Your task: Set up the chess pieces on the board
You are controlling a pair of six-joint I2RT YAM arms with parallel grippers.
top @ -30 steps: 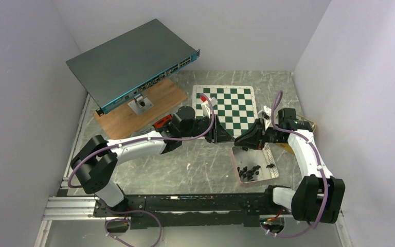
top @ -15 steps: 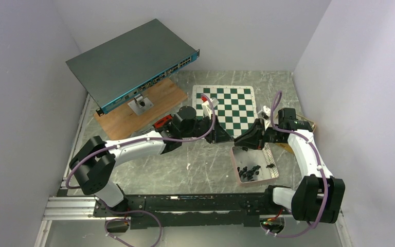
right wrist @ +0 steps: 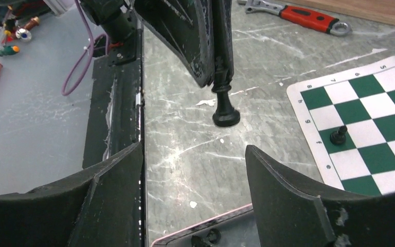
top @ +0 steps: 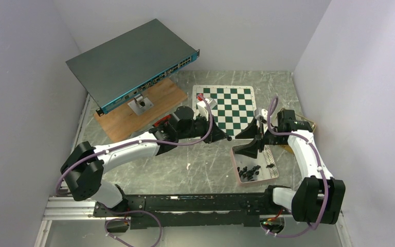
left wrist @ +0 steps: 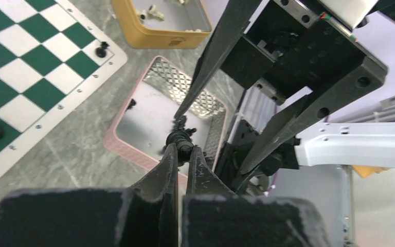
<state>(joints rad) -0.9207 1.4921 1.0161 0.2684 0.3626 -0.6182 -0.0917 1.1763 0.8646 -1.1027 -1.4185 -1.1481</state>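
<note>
L claw [left wrist: 183,152] pinches one chess piece [right wrist: 225,103] by its head, over the desk [right wrist: 185,134] beside the board [top: 231,103], base pointing sideways toward the R claw. R claw [right wrist: 191,154] spread wide, giving room.

- The left arm [top: 128,148] and right arm [top: 308,152] are built of white links, dotted with small dark screws and joined by bulky black joints.
- A purple cable [top: 182,141] is strung along each arm.
- The left gripper [left wrist: 183,149] is fitted with slim black fingers [left wrist: 159,175], tapered to narrow tips.
- The right gripper [right wrist: 194,149] is fitted with broad, black, wedge-shaped fingers.
</note>
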